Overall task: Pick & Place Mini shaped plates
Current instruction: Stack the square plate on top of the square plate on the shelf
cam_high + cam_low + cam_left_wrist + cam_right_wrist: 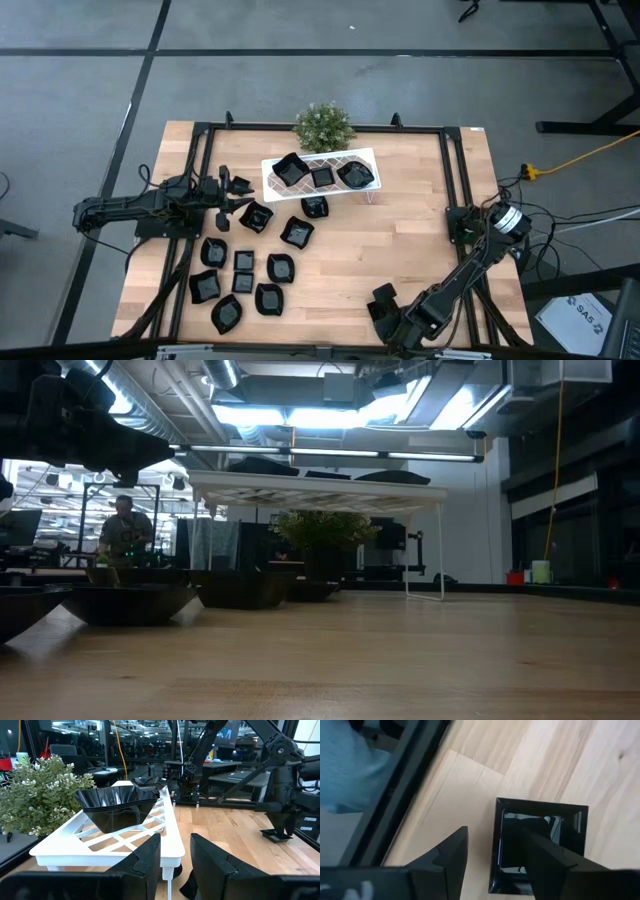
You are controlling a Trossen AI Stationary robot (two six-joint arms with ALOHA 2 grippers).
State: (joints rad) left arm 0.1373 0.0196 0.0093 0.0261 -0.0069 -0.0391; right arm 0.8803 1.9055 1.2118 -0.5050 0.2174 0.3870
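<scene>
Black and glossy throughout, the mini shaped plates (245, 270): mostly clustered loose on the pale wood worktop (420, 230) toward seven o'clock, close to one another, some almost touching. Over at nine o'clock, reaching in from the edge, the left gripper (235, 190), fingers (145, 860) released and holding nothing, aimed along the white rack (368, 155) and hovering just beside its near end, probably placed there to serve the rack or to take the nearest loose dish. At twelve o'clock, the rack itself, raised on thin legs, with three dishes already sitting side by side on its lattice, the leaf-like one (117, 805) nearest the left wrist camera; evidently the drop-off spot, hence the task only partly done. Just behind it, at the worktop's far edge, a small green plant (323, 125), out of the working path. Down at five o'clock, the right gripper (489, 832), tilted steeply downward over a lone square plate (570, 835), fingers parted and straddling one raised wall, one outside, one within the bowl, not yet clamped: a sensible hold, since such a shallow, slippery dish offers little else to pinch.
</scene>
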